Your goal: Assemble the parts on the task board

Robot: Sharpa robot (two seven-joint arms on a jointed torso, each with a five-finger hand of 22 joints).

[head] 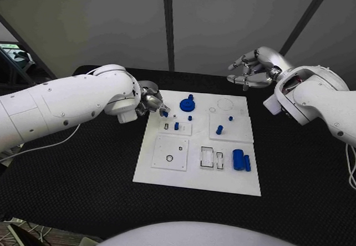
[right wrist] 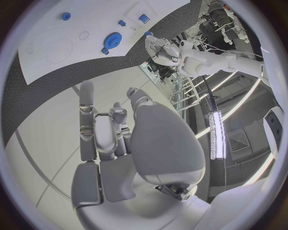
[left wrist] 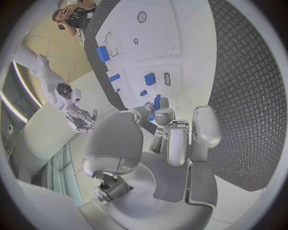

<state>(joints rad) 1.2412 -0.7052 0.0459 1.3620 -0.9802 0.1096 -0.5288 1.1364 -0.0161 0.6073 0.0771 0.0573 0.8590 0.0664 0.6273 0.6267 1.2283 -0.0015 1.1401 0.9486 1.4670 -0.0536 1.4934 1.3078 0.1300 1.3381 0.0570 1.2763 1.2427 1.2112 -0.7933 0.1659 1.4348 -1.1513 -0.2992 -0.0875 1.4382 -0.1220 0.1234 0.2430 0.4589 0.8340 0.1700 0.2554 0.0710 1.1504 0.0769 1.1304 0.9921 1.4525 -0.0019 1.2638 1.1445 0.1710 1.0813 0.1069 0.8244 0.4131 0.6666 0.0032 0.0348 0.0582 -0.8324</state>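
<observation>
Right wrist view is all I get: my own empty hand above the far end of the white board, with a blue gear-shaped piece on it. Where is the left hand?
Observer: The left hand is at the far left corner of the white task board, with its fingertips at a small blue peg.
Operator: Is it holding that peg?
Observer: I cannot tell. The left wrist view shows the peg right at the fingertips, but the contact is unclear.
Operator: Are there any parts on the near half?
Observer: Yes, two blue oblong pieces lie side by side near the right edge, next to two rectangular slots.
</observation>
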